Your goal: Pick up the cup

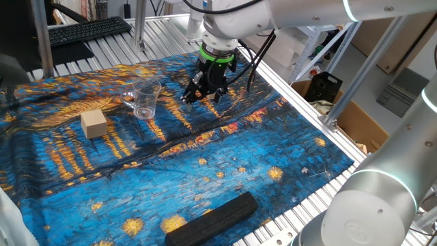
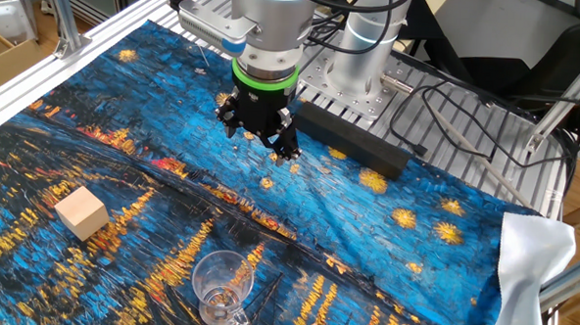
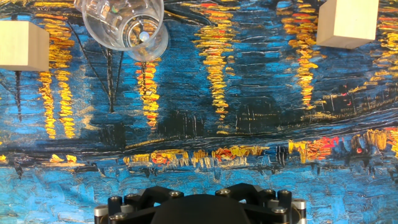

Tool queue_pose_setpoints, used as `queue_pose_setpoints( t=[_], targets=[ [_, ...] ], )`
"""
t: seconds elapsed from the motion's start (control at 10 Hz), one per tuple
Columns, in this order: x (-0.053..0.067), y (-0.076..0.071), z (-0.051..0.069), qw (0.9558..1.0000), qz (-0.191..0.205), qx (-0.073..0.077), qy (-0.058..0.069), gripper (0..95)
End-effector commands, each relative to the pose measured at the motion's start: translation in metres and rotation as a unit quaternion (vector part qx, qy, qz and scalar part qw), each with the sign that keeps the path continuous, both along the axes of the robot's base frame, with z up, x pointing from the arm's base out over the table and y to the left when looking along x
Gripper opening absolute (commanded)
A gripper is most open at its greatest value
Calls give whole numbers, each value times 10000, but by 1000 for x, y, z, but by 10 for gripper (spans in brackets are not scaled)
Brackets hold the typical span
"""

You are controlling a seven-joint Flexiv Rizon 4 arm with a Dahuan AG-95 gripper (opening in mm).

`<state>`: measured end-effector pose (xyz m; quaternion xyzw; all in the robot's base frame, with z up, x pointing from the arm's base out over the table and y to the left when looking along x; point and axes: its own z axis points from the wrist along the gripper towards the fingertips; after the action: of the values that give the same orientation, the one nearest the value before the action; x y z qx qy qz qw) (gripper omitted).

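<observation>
The cup (image 1: 146,98) is clear with a small side handle and stands upright on the blue painted cloth (image 1: 225,164). It also shows in the other fixed view (image 2: 223,285) and at the top left of the hand view (image 3: 124,25). My gripper (image 1: 203,97) hovers above the cloth to the right of the cup, clearly apart from it, with its fingers spread and nothing between them. It also shows in the other fixed view (image 2: 262,137). The hand view shows only the black hand housing (image 3: 199,208), not the fingertips.
A tan wooden cube (image 1: 93,124) sits left of the cup, and a second cube (image 3: 347,22) lies on its other side. A black bar (image 1: 212,217) lies at the cloth's near edge. A keyboard (image 1: 89,29) is at the back. A white cloth (image 2: 536,261) hangs at the table's side.
</observation>
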<state>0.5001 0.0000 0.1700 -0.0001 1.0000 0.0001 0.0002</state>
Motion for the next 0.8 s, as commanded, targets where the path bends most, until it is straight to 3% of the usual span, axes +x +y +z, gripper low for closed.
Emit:
queue_pose_setpoints(
  t=[0.1, 0.2, 0.8],
  targets=[
    [0, 0, 0, 10000, -1, -1, 2, 950],
    [0, 0, 0, 9963, 170, 819, 202, 0],
    [-1, 4, 2, 9964, 144, 811, 210, 0]
  ],
)
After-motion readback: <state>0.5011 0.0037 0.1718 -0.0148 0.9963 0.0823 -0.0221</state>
